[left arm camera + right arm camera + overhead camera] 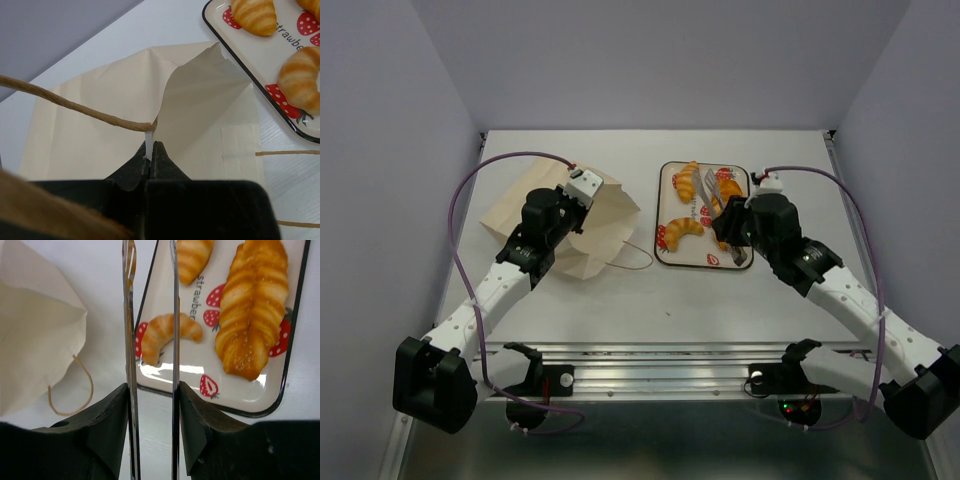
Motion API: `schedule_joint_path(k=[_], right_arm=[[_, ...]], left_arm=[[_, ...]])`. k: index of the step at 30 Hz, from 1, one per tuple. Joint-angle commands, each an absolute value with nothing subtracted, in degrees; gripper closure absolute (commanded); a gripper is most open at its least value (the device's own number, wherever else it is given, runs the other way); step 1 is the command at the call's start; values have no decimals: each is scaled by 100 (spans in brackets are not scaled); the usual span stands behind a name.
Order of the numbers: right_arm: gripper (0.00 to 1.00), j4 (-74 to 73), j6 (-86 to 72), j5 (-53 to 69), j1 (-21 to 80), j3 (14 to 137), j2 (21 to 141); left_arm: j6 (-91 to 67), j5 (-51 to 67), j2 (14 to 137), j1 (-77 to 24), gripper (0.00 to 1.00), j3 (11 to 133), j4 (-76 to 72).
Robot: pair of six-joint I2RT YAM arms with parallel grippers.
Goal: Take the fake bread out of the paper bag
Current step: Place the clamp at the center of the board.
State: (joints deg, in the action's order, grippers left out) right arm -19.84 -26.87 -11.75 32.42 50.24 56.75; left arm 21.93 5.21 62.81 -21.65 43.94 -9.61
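The paper bag [605,215] lies on its side left of centre, its mouth open toward the tray. My left gripper [582,193] is shut on the bag's upper mouth edge [148,142], by a cord handle [70,104], and holds it open. All the fake bread lies on the strawberry-print tray [665,257]: the long loaf [252,310], a crescent croissant [162,332] and another croissant [192,257]. My right gripper [152,390] is closing on metal tongs [129,340], whose empty arms reach over the tray's near left part.
The bag's second cord handle [638,260] loops on the table between bag and tray. The tray also shows in the left wrist view [215,22], with two croissants [254,15] on it. Purple cables arc over both arms.
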Motion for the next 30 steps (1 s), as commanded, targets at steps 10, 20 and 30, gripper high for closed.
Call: schedule_joint_path(k=[10,20,30], right_arm=[[57,-1091,-1978,-1564,925,6565,7654],[58,184,-1329,-467,-1079,6073,8894],[50,677,-536,-228,-1362,5792,9913]], left_arm=[[1978,536,6504,-2171,100,4597,-1257],[1873,441,6574,-2180,100,4684,-1292],[1145,-533,6925,-2171,100,5097,-1318]])
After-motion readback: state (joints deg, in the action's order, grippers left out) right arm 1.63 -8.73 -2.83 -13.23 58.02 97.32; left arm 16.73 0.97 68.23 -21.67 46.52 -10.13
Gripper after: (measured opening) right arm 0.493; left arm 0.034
